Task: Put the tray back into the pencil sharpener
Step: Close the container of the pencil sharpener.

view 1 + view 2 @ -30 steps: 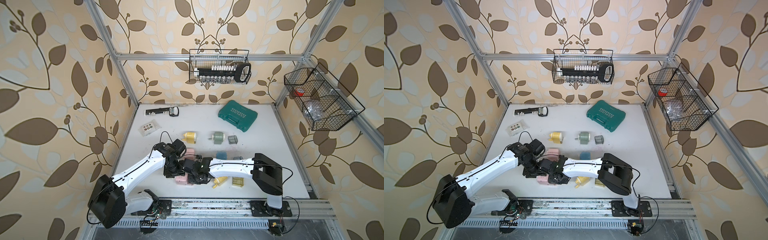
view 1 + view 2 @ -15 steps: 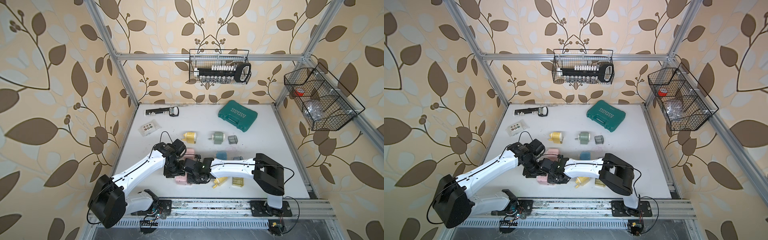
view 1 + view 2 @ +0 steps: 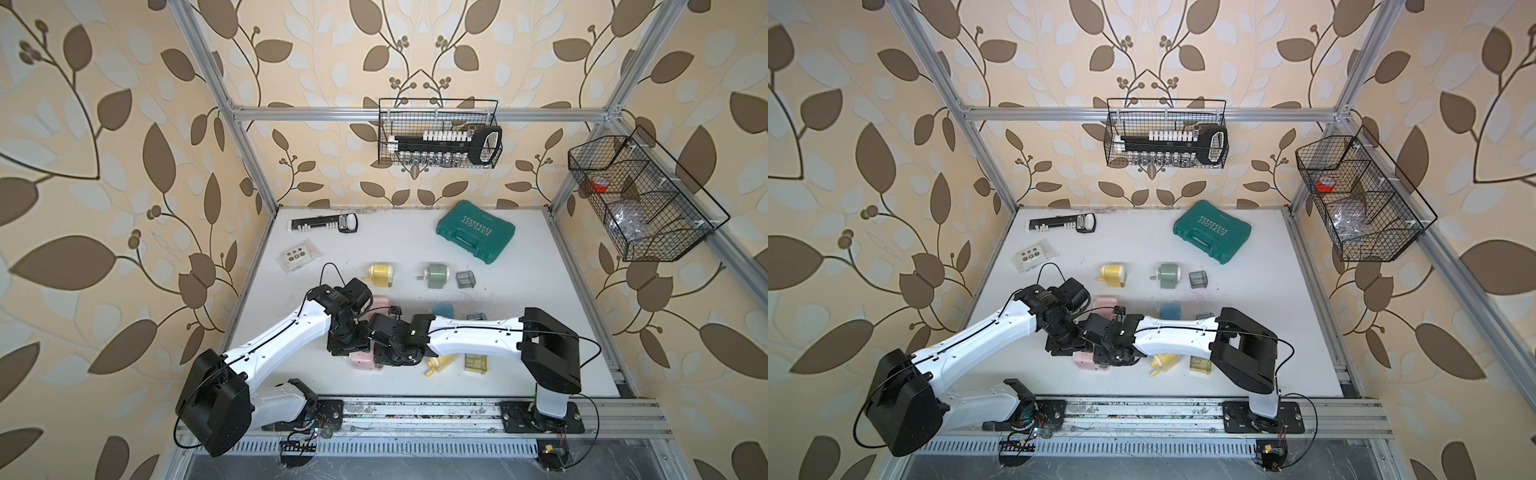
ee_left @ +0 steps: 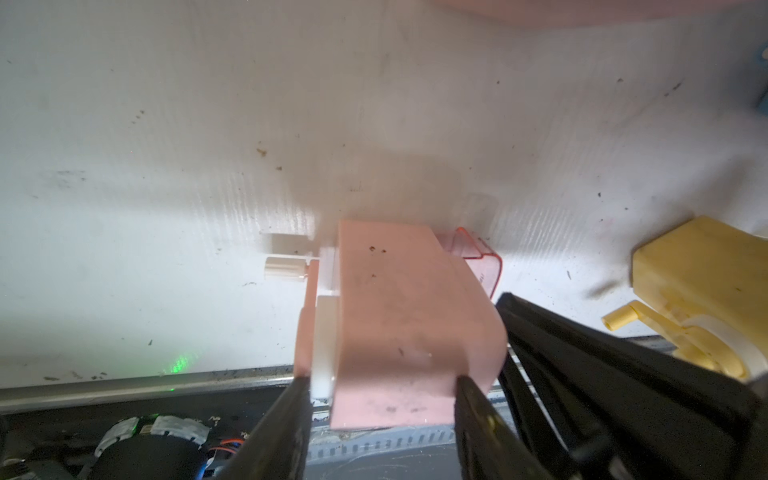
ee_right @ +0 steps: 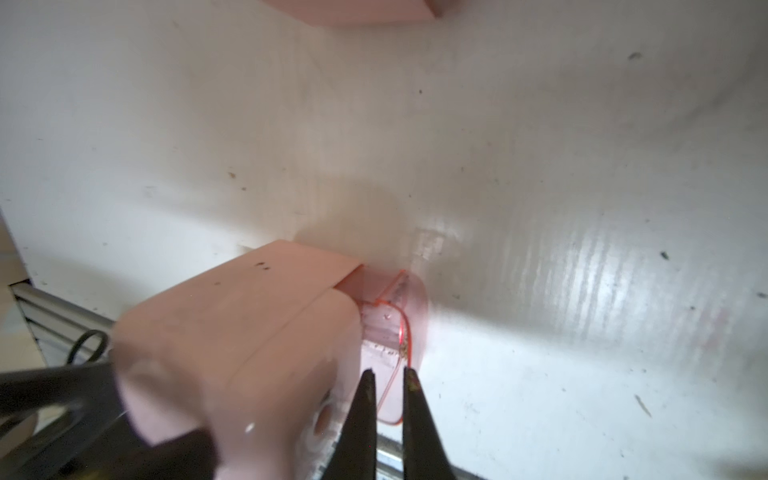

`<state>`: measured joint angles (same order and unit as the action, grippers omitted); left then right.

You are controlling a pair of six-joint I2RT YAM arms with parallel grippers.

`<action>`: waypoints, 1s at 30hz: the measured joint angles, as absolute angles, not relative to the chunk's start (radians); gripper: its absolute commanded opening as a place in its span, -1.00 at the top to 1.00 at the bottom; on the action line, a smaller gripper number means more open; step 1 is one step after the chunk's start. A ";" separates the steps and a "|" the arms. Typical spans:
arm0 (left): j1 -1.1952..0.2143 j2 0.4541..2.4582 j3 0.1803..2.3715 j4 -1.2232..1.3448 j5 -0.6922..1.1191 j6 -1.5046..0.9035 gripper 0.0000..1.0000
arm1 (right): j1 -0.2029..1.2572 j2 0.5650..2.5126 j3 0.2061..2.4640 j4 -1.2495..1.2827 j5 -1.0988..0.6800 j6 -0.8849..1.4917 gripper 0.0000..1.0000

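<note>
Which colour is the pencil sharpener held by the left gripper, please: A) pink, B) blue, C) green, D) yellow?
A: in the left wrist view the left gripper is clamped on the sides of the pink pencil sharpener.

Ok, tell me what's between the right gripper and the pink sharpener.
The pink tray, partly inside the sharpener, right gripper at its outer end, in the right wrist view.

A teal case (image 3: pixel 476 231) is laid at the table's (image 3: pixel 395 245) far right. Nearer, a yellow sharpener (image 3: pixel 380 274), a green sharpener (image 3: pixel 436 276) and a grey tray (image 3: pixel 465 279) are lined up left to right.
</note>
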<state>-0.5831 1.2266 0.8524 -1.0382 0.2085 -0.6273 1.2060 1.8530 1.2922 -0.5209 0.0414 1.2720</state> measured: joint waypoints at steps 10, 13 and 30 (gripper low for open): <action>-0.583 1.227 0.852 -1.038 0.208 -0.627 -0.12 | 1.206 1.785 1.243 -0.544 0.060 1.266 1.00; -0.583 1.227 0.852 -1.038 0.208 -0.627 -0.12 | 1.202 1.788 1.208 -0.551 0.059 1.264 1.00; -0.583 1.226 0.852 -1.038 0.209 -0.627 -0.11 | 1.159 1.901 1.174 -0.384 -0.054 1.237 1.00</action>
